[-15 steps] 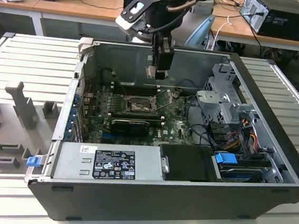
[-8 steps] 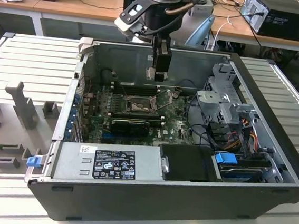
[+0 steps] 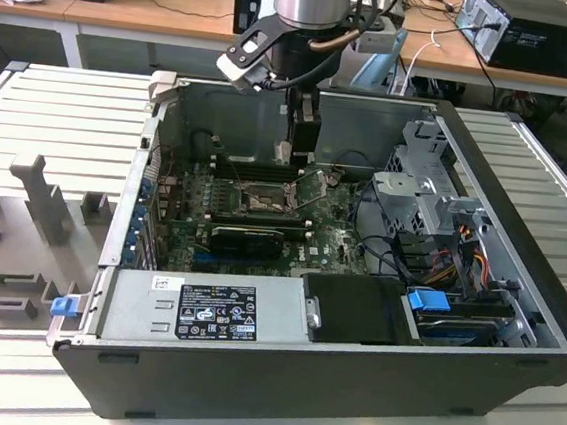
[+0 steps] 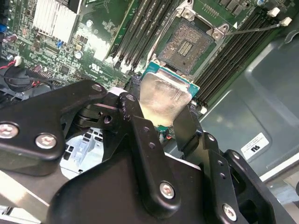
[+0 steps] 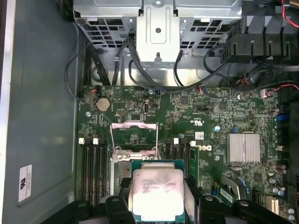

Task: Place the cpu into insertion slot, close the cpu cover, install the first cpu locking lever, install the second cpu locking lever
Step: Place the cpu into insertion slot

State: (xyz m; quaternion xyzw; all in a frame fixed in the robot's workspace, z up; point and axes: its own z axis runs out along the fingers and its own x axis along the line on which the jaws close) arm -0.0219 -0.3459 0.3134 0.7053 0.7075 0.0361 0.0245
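My gripper (image 3: 299, 156) hangs inside the open computer case, shut on the cpu (image 4: 164, 97), a pale silver-grey chip on a green base. Both wrist views show it held between the black fingers (image 4: 135, 121), with the cpu (image 5: 156, 192) flat and facing up. The insertion slot (image 3: 262, 198) lies on the motherboard just below and in front of the gripper; its dark pin field (image 4: 187, 44) is uncovered. The cpu cover (image 5: 134, 134) stands swung up beyond the socket. A thin locking lever (image 4: 259, 29) sticks out to one side, unlatched.
Long black memory slots (image 4: 140, 32) flank the socket on both sides. A long black card (image 3: 246, 237) and the power supply (image 3: 209, 311) sit nearer the case front. A metal drive cage (image 3: 420, 201) with cables lies toward the exterior view's right. A finned heat sink (image 5: 244, 148) stands on the board.
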